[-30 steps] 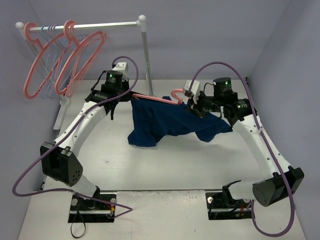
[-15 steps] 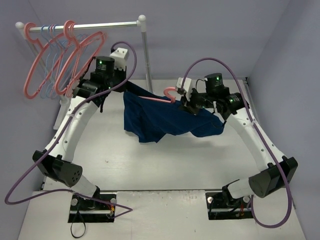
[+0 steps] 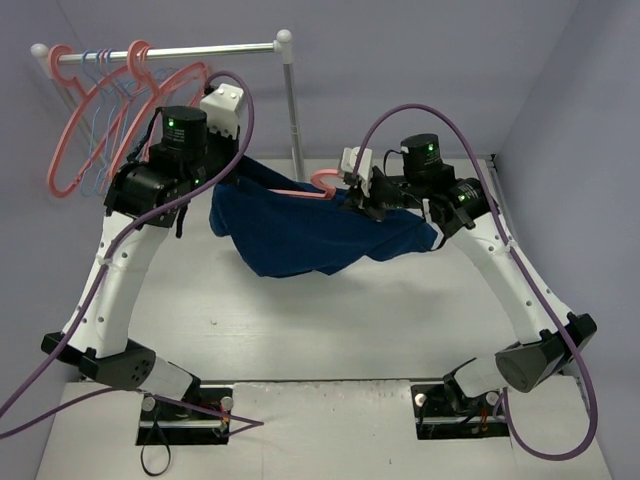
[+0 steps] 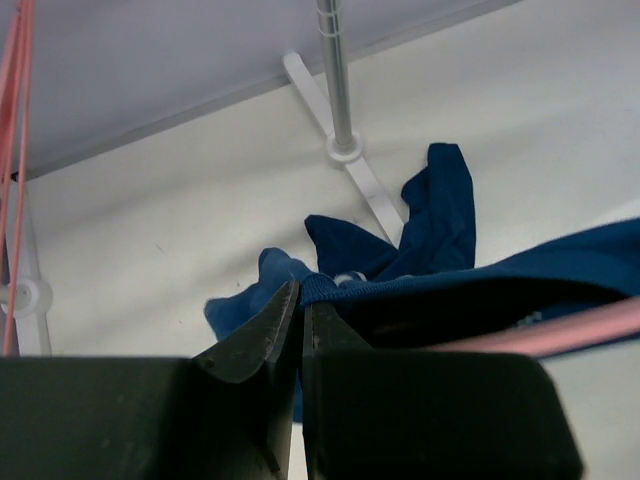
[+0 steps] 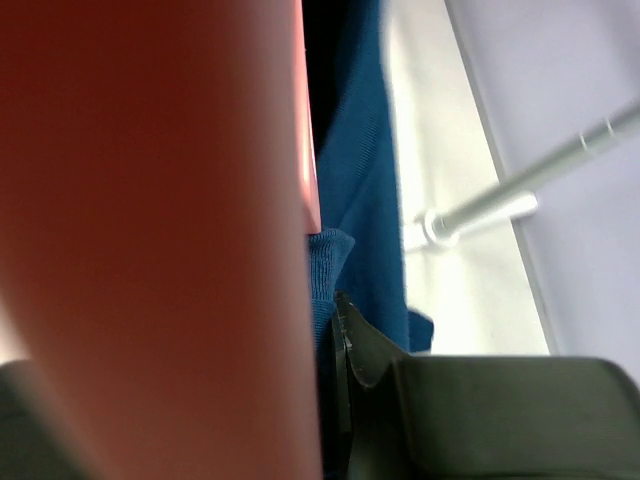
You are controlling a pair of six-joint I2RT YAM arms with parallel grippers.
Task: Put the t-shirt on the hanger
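Navy t-shirt point(image 3: 300, 235), half-threaded, hangs between left gripper point(image 4: 300, 300) pinching its edge and right gripper point(image 3: 362, 200) clamping the pink hanger point(image 3: 322, 181); next, likely pull cloth over the hanger's left end.

Robot test cell in a laboratory. My left arm point(image 3: 108, 270) and right arm point(image 3: 517, 290) are bolted at 6 o'clock to a plain white bench point(image 3: 330, 320), walled in by bare lavender panels point(image 3: 400, 60). At 11 o'clock a small white garment rail point(image 3: 200, 50) carries pink and blue hangers point(image 3: 132, 115). Purple cables point(image 3: 430, 108) loop off both arms; a green indicator lamp point(image 3: 172, 126) glows on each.
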